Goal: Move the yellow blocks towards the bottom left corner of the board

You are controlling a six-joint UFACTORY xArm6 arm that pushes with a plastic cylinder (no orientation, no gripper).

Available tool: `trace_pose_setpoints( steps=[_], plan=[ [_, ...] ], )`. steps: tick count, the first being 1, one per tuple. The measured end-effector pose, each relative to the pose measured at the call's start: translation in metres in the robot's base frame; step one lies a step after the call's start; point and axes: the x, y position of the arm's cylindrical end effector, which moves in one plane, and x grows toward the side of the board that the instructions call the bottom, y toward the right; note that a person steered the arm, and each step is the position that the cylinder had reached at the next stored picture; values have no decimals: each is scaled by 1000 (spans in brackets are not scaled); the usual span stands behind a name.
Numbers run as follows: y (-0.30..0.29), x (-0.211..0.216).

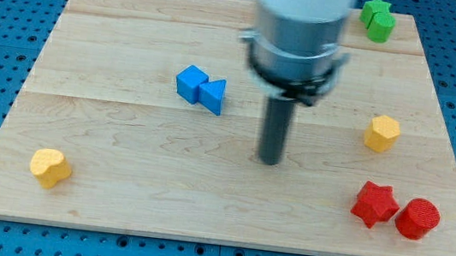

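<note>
A yellow heart-shaped block lies near the board's bottom left corner. A yellow hexagonal block lies at the view's right, about mid-height. My tip sweeps just over the board near its middle, well left of the yellow hexagon and far right of the yellow heart, touching no block. The arm's grey body above it blurs and hides part of the board's top.
A blue cube and a blue triangular block touch each other left of my tip. A red star and a red cylinder sit at the bottom right. Two green blocks sit at the top right. The wooden board lies on a blue pegboard.
</note>
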Motion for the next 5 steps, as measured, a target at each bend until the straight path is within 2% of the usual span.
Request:
trace_pose_setpoints(
  steps=[1,2,3,4,5],
  plan=[
    [108,-14],
    [150,-14],
    [171,-19],
    [176,-49],
    [128,-53]
  ],
)
